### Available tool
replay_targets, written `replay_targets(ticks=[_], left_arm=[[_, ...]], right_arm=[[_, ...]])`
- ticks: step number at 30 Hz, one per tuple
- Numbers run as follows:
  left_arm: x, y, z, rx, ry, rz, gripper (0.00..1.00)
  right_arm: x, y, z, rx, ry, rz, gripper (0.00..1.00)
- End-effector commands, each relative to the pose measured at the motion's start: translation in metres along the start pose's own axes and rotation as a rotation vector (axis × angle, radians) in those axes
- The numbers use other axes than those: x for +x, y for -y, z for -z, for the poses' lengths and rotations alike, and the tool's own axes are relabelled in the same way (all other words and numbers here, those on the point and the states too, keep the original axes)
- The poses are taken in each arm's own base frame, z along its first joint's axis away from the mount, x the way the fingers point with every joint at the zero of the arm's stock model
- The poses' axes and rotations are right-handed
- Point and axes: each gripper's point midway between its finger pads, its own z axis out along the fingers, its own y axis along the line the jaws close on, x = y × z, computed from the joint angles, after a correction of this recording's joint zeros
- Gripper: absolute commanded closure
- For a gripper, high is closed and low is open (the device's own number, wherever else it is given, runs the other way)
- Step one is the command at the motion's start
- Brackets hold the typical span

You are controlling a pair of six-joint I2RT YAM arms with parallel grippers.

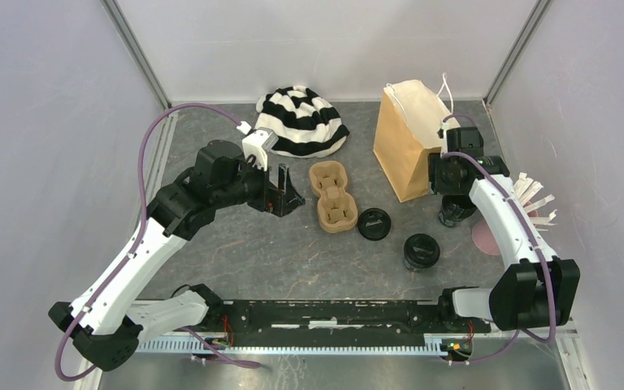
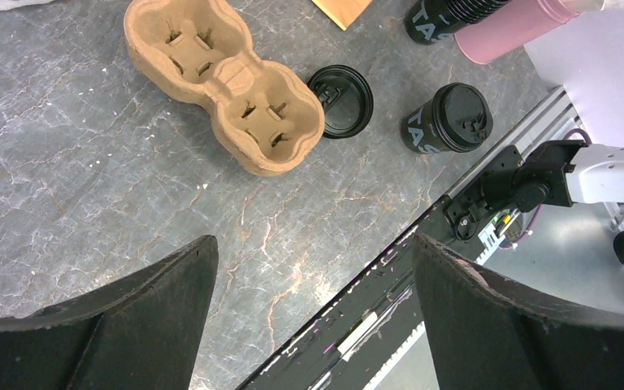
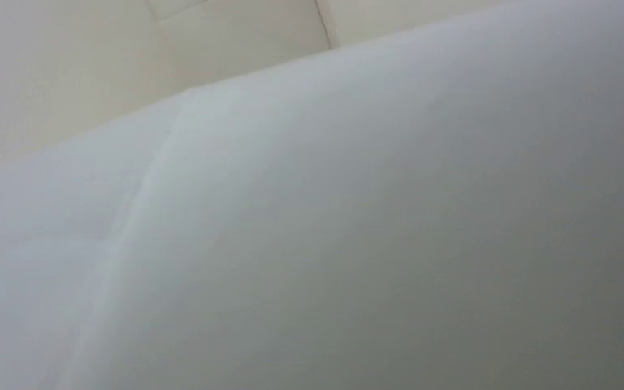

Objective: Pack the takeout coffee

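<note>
One black coffee cup (image 1: 421,250) stands lidded at the front right; it also shows in the left wrist view (image 2: 447,118). A second black cup (image 1: 455,213) stands partly under my right arm, its top cut off in the left wrist view (image 2: 443,16). A loose black lid (image 1: 374,223) lies flat beside the brown cardboard carrier (image 1: 333,195). The brown paper bag (image 1: 406,142) stands at the back right. My left gripper (image 1: 286,193) is open and empty, left of the carrier. My right gripper (image 1: 445,175) is against the bag's right side; its fingers are hidden and its wrist view shows only blurred pale surface.
A black-and-white striped hat (image 1: 301,120) lies at the back. A pink cup (image 2: 512,28) with white sticks (image 1: 536,201) is at the right wall, partly behind my right arm. The black base rail (image 1: 325,313) runs along the near edge.
</note>
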Motion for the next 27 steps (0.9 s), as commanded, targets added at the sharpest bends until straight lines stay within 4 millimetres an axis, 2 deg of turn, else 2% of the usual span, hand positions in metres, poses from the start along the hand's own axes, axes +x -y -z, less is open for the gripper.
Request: replay_targets(ticks=[1,6,10,13,15,17,20,25,27], left_arm=[[-0.009,0.006,0.001,0.027,0.035,-0.028,0.06],[-0.008,0.006,-0.001,0.030,0.029,-0.024,0.06],[-0.007,0.007,-0.003,0.036,0.028,-0.019,0.05],[-0.008,0.008,-0.003,0.041,0.028,-0.017,0.06],[-0.008,0.008,-0.002,0.042,0.030,-0.018,0.06],[-0.008,0.008,-0.002,0.043,0.029,-0.017,0.05],[-0.007,0.009,-0.001,0.043,0.025,-0.018,0.06],[-0.007,0.012,-0.001,0.058,0.015,-0.018,0.06],[-0.009,0.012,0.001,0.056,0.012,-0.018,0.05]], right_arm=[[-0.017,-0.007,0.016,-0.061,0.058,0.008,0.43],[-0.036,0.003,0.038,-0.018,0.069,0.057,0.44],[-0.052,-0.006,0.056,-0.091,0.118,0.147,0.41],[-0.058,-0.009,0.066,-0.115,0.150,0.143,0.40],[-0.055,-0.007,0.067,-0.113,0.161,0.120,0.37],[-0.043,-0.006,0.060,-0.144,0.149,0.084,0.38],[-0.028,0.001,0.048,-0.220,0.160,-0.041,0.37],[-0.012,0.012,0.034,-0.348,0.191,-0.244,0.34],[-0.007,0.007,0.027,-0.391,0.180,-0.276,0.35]])
